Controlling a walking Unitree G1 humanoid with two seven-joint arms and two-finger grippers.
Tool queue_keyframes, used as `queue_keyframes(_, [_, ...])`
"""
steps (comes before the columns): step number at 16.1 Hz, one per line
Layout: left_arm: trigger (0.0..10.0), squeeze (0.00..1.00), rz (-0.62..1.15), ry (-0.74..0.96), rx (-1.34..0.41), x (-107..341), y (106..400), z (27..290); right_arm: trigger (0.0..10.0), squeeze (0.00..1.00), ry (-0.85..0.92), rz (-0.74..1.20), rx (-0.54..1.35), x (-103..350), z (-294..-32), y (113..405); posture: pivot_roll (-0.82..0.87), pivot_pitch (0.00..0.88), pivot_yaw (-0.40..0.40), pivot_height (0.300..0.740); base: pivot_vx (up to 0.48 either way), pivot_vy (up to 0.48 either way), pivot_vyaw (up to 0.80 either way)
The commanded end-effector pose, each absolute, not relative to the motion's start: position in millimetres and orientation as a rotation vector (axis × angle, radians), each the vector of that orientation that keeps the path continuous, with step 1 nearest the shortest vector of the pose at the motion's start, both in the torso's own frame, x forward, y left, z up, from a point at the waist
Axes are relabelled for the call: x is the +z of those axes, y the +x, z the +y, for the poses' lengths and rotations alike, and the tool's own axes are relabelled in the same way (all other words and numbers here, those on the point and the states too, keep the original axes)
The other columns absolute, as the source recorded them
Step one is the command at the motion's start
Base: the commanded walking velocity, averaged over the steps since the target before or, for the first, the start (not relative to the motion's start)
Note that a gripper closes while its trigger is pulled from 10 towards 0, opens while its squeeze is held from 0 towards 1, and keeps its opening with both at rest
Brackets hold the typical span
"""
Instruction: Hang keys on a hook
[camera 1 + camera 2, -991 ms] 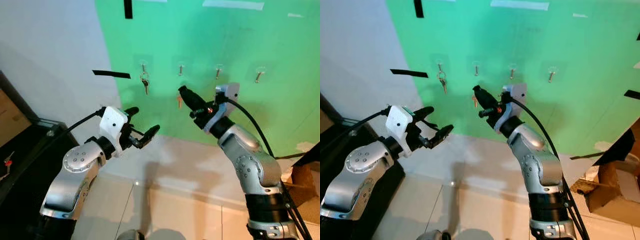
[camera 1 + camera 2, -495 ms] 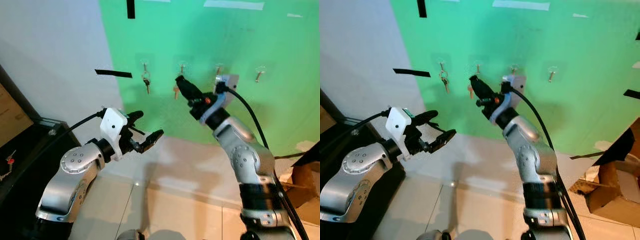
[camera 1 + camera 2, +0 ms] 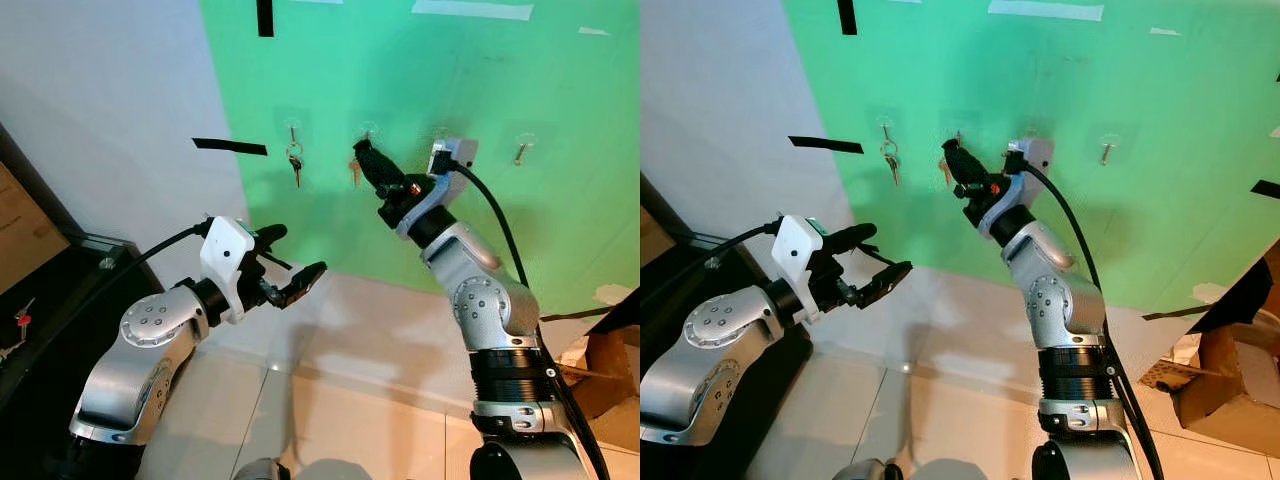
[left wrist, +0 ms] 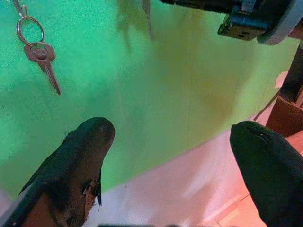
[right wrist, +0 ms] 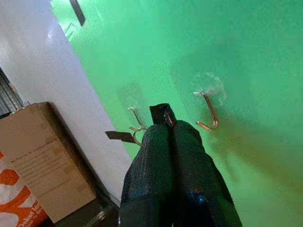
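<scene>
Four small hooks sit in a row on the green wall. The leftmost hook (image 3: 292, 130) carries a ring with keys (image 3: 294, 166), also seen as the hung keys (image 4: 40, 54). My right gripper (image 3: 361, 153) is raised to the wall just below the second hook (image 3: 366, 131), shut on a small orange key (image 3: 353, 172) that dangles beside its tip. In the right wrist view the closed fingers (image 5: 165, 142) point at the wall next to a bent metal hook (image 5: 208, 109). My left gripper (image 3: 296, 250) hovers open and empty, lower left, away from the wall.
Two more bare hooks (image 3: 518, 150) lie to the right. Black tape strips (image 3: 230, 147) mark the wall. A black cabinet (image 3: 60, 300) stands at the left and a cardboard box (image 3: 610, 360) at the right. Pale floor tiles (image 3: 350, 420) lie below.
My right gripper has moved only a little, bringing the key slightly closer to the second hook. The left arm has barely moved.
</scene>
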State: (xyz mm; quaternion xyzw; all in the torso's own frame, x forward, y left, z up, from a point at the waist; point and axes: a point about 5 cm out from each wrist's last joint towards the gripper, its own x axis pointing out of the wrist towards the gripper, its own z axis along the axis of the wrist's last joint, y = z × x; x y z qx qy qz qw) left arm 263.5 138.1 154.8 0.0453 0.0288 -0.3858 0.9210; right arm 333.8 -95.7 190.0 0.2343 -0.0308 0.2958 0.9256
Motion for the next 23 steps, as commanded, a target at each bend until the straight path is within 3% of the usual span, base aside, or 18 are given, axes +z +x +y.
queue_keyframes(1, [10.0,0.00,0.053,0.101,-0.807,158,261,138,10.0,0.00,0.492,-0.100,0.607,198,-95,337,0.01,0.000,0.070,0.740,0.000,0.000,0.00])
queue_keyframes(16, [10.0,0.00,0.050,0.104,-0.812,159,263,138,10.0,0.00,0.548,-0.098,0.658,201,-84,342,0.02,0.000,0.065,0.740,0.000,0.000,0.00])
queue_keyframes(23, [10.0,0.00,0.051,0.101,-0.821,159,261,136,10.0,0.00,0.596,-0.090,0.460,192,-103,354,0.02,0.000,0.068,0.740,0.000,0.000,0.00])
